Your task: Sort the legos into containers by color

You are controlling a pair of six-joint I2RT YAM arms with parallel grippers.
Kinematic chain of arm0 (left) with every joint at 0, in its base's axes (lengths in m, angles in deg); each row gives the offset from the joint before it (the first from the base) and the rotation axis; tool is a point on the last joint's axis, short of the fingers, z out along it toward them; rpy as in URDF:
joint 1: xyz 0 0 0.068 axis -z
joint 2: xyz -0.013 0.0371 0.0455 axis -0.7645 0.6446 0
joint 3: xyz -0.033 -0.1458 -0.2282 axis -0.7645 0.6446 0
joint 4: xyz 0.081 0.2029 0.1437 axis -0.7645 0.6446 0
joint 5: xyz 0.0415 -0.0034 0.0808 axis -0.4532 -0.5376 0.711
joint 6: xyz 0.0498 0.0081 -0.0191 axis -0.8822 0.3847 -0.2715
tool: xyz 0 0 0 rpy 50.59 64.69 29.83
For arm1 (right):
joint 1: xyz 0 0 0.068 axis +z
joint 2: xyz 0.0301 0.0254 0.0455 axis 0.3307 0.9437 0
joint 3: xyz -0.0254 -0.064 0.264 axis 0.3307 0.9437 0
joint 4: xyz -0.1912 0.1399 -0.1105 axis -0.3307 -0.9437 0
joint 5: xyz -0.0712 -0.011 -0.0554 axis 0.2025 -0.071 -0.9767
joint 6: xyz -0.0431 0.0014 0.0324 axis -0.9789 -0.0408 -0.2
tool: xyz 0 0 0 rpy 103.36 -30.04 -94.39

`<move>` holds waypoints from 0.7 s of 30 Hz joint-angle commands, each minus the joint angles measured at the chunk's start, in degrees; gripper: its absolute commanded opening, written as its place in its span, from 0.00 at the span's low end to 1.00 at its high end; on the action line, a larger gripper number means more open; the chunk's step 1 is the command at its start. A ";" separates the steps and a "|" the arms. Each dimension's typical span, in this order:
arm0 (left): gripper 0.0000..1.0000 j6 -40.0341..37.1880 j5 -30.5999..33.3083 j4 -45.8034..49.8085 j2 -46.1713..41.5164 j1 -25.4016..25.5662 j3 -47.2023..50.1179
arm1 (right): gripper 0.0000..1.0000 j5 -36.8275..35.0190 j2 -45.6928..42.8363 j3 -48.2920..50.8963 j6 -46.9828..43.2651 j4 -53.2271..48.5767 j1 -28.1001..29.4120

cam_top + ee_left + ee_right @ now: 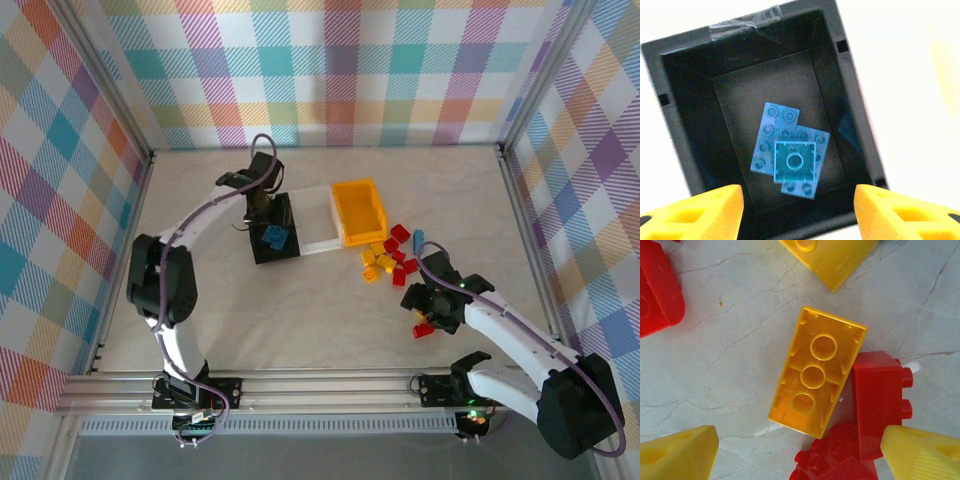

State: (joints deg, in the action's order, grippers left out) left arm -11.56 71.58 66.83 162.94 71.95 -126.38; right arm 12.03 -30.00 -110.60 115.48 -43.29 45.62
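Pastel checked walls close in a pale marbled bench (pixel 300 320). In a row at its far middle stand a black rectangular plastic bin (pixel 290 252), a clear plastic bin (pixel 315 240) and a yellow-orange plastic bin (pixel 360 212); just beside the last, nearer the arms, lies a loose heap of small red, yellow and blue studded plastic bricks (pixel 392 255).

The left claw (pixel 800 212) hangs over the black bin, its yellow fingers (pixel 700 212) spread with nothing between them; a few light blue bricks (pixel 772 135) lie overlapped on the bin floor below.

The right claw (pixel 800 455) hovers low over the near edge of the heap, fingers wide apart and empty. An upturned yellow brick (pixel 817 372) lies on the bench just ahead of the gap between them, hollow side up and skewed to the line of the fingers.

I judge this brick light, rigid and slick-walled, best pinched across its two long flat sides; a red studded brick (pixel 880 400) touches its right side low down, so that finger would have little room, and the wrist would likely need turning first.
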 commanded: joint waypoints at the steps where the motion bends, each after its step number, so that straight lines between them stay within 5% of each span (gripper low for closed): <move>1: 0.62 1.46 -2.08 -0.62 -4.61 0.83 1.63 | 0.87 5.64 4.68 3.55 0.87 6.05 2.55; 8: 0.64 1.83 -2.47 0.28 -9.17 4.68 4.80 | 0.89 5.02 7.53 -2.86 -1.46 9.57 9.38; 21: 0.66 3.57 -3.53 -0.55 -16.45 8.61 12.97 | 0.89 -2.02 -1.98 -4.60 2.09 -10.24 11.64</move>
State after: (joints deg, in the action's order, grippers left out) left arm -9.28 68.63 66.68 148.71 79.69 -114.97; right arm 11.11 -28.97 -116.92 114.93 -47.10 56.83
